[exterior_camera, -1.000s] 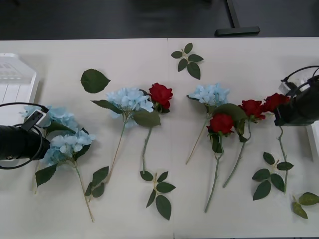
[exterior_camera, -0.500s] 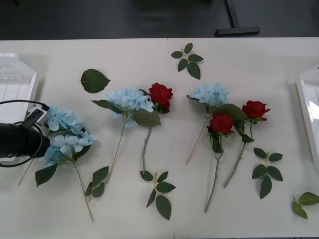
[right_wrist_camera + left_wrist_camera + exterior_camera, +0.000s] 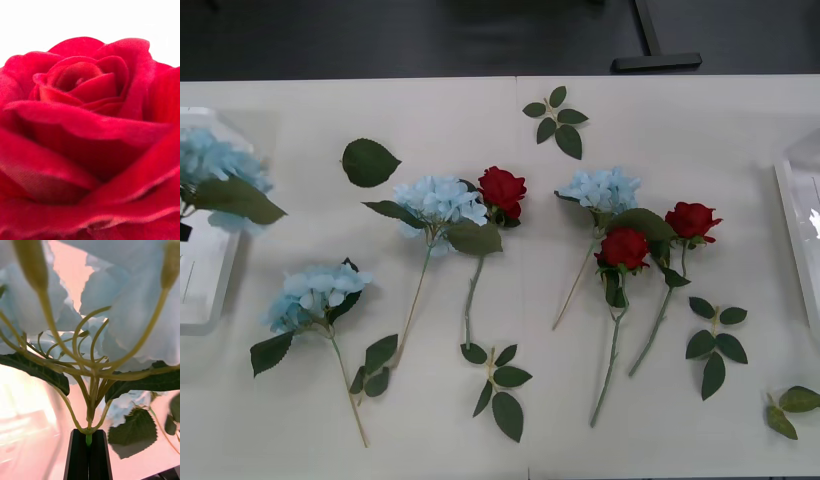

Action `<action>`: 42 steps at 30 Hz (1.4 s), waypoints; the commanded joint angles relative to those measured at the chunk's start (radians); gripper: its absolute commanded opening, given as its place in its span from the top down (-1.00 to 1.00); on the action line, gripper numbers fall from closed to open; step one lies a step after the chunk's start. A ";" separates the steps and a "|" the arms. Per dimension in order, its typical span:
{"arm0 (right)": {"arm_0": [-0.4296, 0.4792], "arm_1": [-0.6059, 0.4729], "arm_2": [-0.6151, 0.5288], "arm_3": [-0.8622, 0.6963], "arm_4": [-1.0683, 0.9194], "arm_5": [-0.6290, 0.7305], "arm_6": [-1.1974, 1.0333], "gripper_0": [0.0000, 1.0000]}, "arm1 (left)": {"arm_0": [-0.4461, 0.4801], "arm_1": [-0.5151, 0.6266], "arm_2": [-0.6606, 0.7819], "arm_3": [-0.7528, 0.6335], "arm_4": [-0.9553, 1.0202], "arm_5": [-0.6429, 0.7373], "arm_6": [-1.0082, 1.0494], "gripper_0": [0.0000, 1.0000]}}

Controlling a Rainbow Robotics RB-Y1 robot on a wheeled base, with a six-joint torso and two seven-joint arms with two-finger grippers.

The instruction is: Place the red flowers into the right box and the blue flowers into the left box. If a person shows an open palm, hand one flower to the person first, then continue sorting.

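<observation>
On the white table: three blue flowers, three red roses and loose leaf sprigs in a row, heads toward the far edge, stems running back toward the robot. Blue flower at left, stem slanting rightward; rose mid-row touching a blue head. Over the left box: a lifted blue flower, its stem pinched between the closed black fingers of the left gripper. Right box at the right edge. Right wrist view: a rose bloom close up; that claw's state cannot be told. Dark floor beyond the table.
</observation>
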 commanded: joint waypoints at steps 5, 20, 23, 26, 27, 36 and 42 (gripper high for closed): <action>-0.049 0.023 -0.034 0.059 0.047 -0.095 -0.008 0.42 | -0.083 0.100 0.058 0.232 -0.109 -0.056 -0.188 1.00; -0.115 -0.049 -0.102 0.023 -0.221 0.132 0.259 -0.95 | -0.101 0.099 -0.099 0.275 -0.459 -0.369 -0.258 0.99; -0.106 -0.072 -0.100 -0.081 -0.390 0.284 0.311 -1.00 | -0.101 0.096 -0.120 0.275 -0.493 -0.402 -0.255 0.13; -0.069 -0.079 -0.100 -0.191 -0.510 0.384 0.305 -1.00 | -0.101 0.089 -0.120 0.275 -0.508 -0.408 -0.257 -0.53; -0.039 -0.080 -0.100 -0.260 -0.567 0.425 0.299 -1.00 | -0.101 0.089 -0.120 0.275 -0.505 -0.408 -0.257 -0.74; 0.245 -0.088 -0.099 -0.673 -0.794 0.445 0.004 -1.00 | -0.097 0.089 -0.108 0.273 -0.382 -0.359 -0.265 -1.00; 0.354 -0.082 -0.051 -0.813 -0.764 0.391 -0.264 -1.00 | -0.051 0.088 -0.035 0.193 -0.191 -0.191 -0.215 -1.00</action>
